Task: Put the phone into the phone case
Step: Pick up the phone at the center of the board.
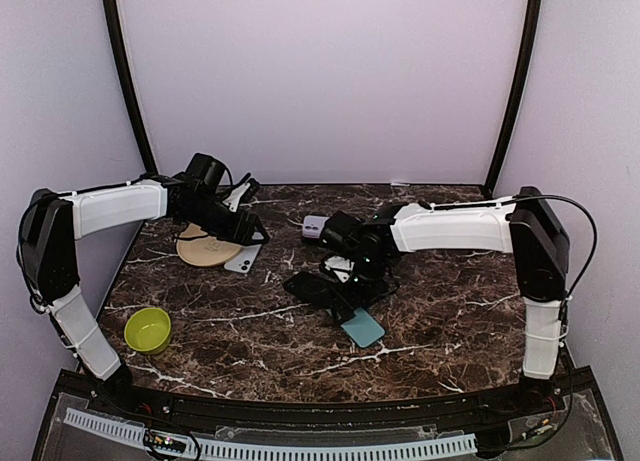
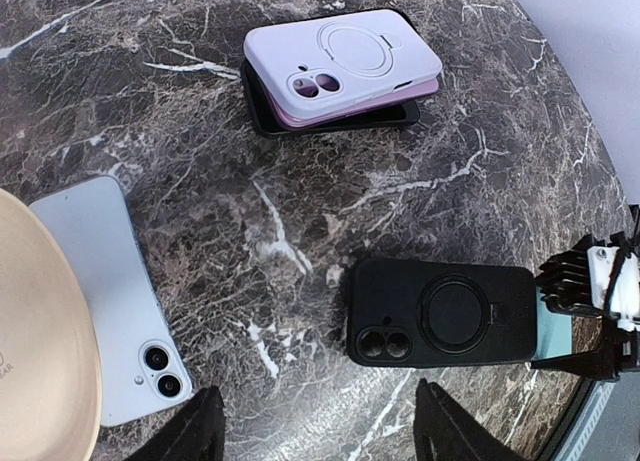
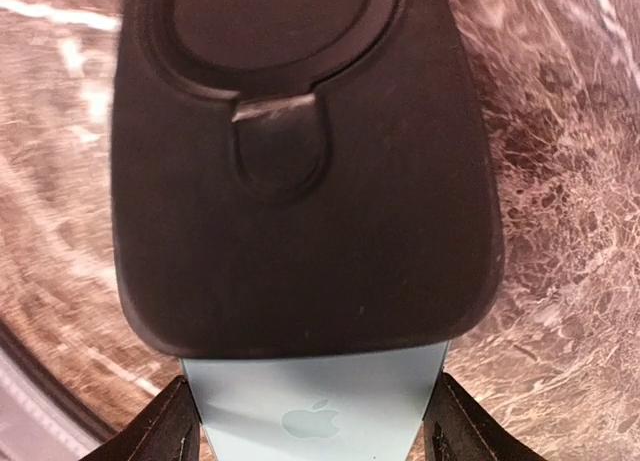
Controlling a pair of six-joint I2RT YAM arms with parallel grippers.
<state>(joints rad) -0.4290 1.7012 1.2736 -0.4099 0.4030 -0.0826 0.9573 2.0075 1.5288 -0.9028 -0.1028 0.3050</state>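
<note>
- Right fingers (image 3: 160, 436) pinch the blue phone (image 3: 315, 396) at its edges; the black case (image 3: 300, 201) overlaps it.
- Left fingers (image 2: 195, 431) hang spread above the surface (image 2: 300, 221).

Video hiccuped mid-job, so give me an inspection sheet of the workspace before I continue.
Surface: marble tabletop, no spills seen.
Job's things: black case lies back-up over the blue phone, whose logo end sticks out.
Clutter: pale phone at the edge of a beige plate; stacked cases, lilac on top; green bowl.
Grippers: left claw open, empty; right claw closed on the blue phone's long edges.
Cables: black cable looping off the right arm.
Surroundings: plain lilac walls, black frame posts.
</note>
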